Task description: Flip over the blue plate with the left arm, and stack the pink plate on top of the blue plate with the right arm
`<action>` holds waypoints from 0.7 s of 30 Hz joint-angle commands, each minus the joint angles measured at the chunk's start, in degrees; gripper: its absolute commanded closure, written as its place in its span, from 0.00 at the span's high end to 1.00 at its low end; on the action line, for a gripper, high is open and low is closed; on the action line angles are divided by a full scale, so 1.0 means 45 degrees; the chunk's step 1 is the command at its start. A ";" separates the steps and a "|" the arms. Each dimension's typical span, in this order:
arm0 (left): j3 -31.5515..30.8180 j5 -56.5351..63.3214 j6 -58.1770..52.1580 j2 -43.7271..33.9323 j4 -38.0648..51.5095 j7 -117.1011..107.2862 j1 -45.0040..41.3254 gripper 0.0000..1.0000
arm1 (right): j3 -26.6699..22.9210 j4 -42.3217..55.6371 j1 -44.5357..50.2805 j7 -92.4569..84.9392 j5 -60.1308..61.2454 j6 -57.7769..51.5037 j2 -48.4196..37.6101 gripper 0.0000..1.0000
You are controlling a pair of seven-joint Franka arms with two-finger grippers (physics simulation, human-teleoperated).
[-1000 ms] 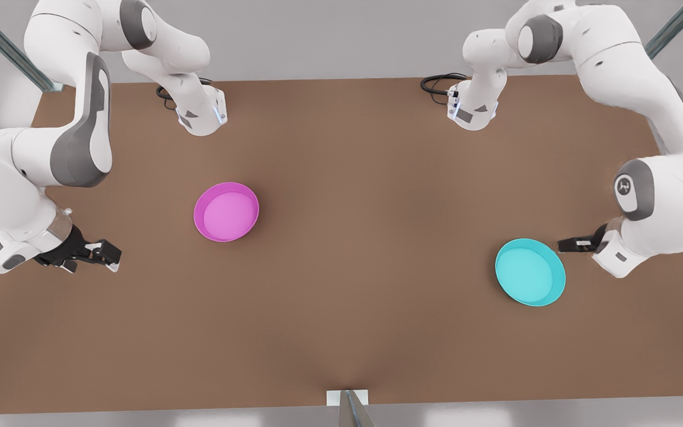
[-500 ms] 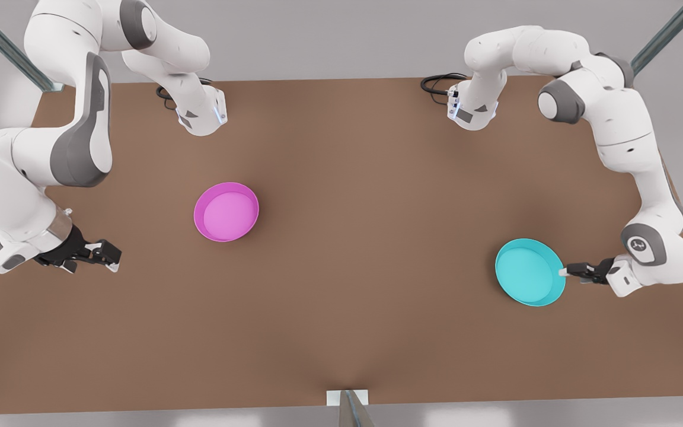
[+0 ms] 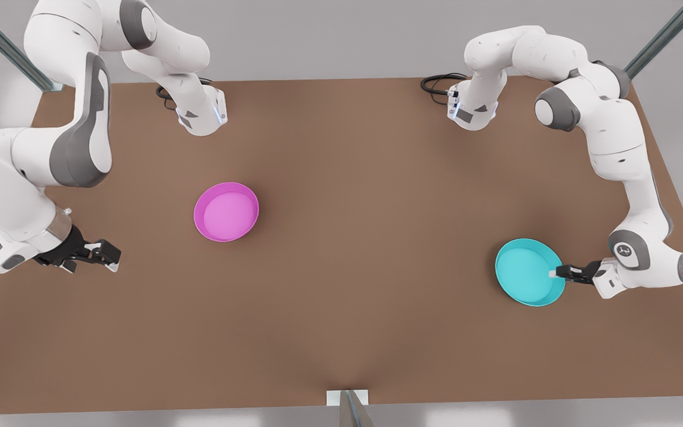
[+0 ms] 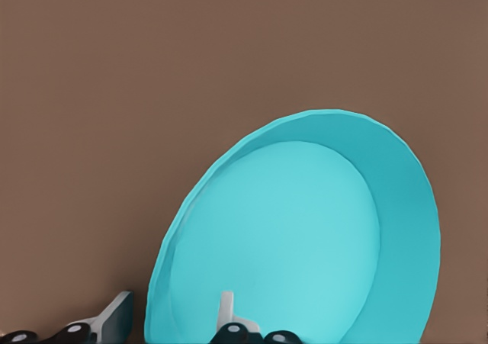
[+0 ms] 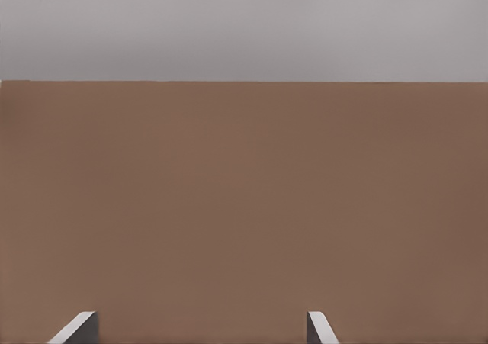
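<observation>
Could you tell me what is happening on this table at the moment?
The left gripper is at the round turquoise plastic plate, open, with one finger inside the rim and the other outside, straddling its wall. The plate lies right side up on the brown table. The right gripper waits open near the table's edge on the front view's left, apart from the round magenta plastic plate.
</observation>
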 commanded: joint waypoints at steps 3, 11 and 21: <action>0.0000 0.0012 0.0019 -0.0001 0.0000 0.0000 0.0000 0.43 | -0.0018 0.0000 -0.0001 0.0000 0.0000 0.0002 0.0010 1.00; 0.0000 0.0286 0.0000 0.0175 0.0000 0.0019 -0.0059 0.38 | -0.0018 0.0000 -0.0001 0.0000 0.0000 0.0021 0.0010 1.00; 0.0000 0.0286 -0.0117 0.0175 0.0000 0.0000 -0.0078 0.21 | -0.0018 0.0000 -0.0001 0.0000 0.0000 0.0002 0.0010 1.00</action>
